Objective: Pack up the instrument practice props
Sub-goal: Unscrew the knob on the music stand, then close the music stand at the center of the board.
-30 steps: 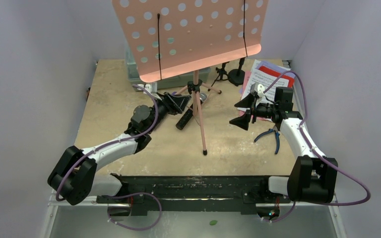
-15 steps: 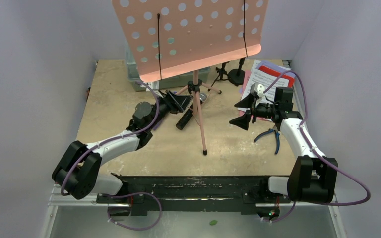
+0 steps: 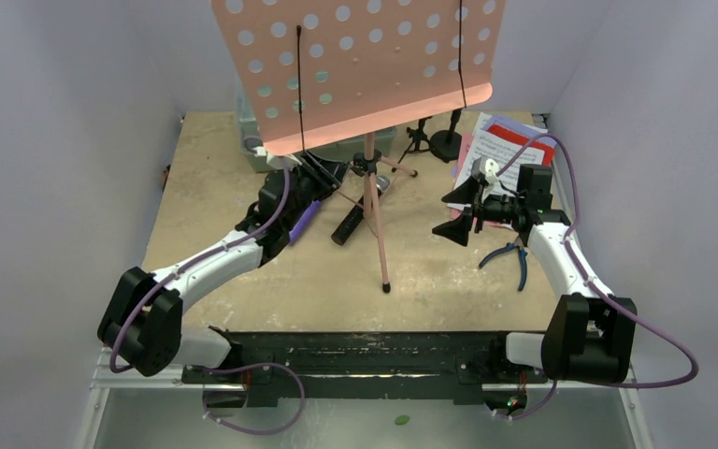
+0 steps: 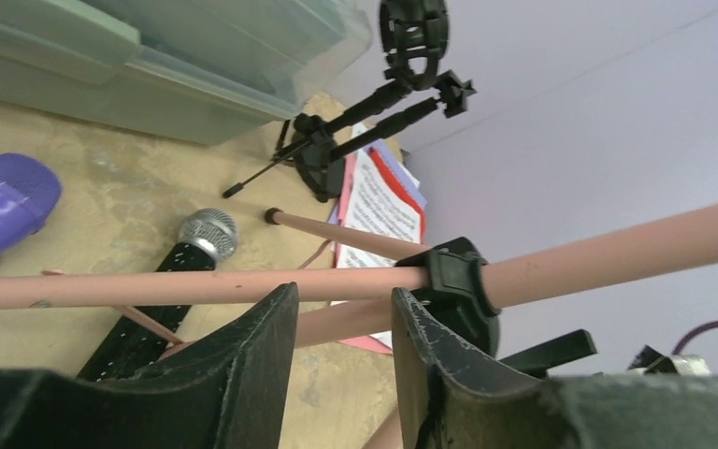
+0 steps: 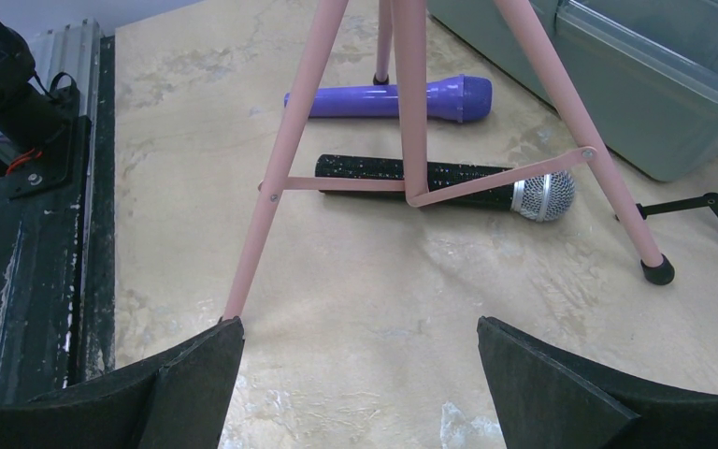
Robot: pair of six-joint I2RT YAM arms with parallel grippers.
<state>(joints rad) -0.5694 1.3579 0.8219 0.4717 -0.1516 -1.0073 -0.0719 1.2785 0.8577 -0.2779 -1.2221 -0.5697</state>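
The pink stand [image 3: 375, 220] is unfolded at the centre of the top view, with the purple microphone [image 5: 388, 98] and the black microphone [image 5: 430, 178] under it and the pages [image 3: 500, 140] at upper right. We judge nothing is packed yet. The left gripper [image 4: 344, 299] has its jaws narrowly apart at the pole, and we cannot tell if they grip. The right gripper [image 5: 355, 346] is wide open and empty.

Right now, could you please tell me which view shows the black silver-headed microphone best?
The right wrist view: the black silver-headed microphone lies full length, crossed only by the centre pole and thin braces of the pink tripod. The left wrist view shows its head and part of the body; the top view, its dark handle and small silver head.
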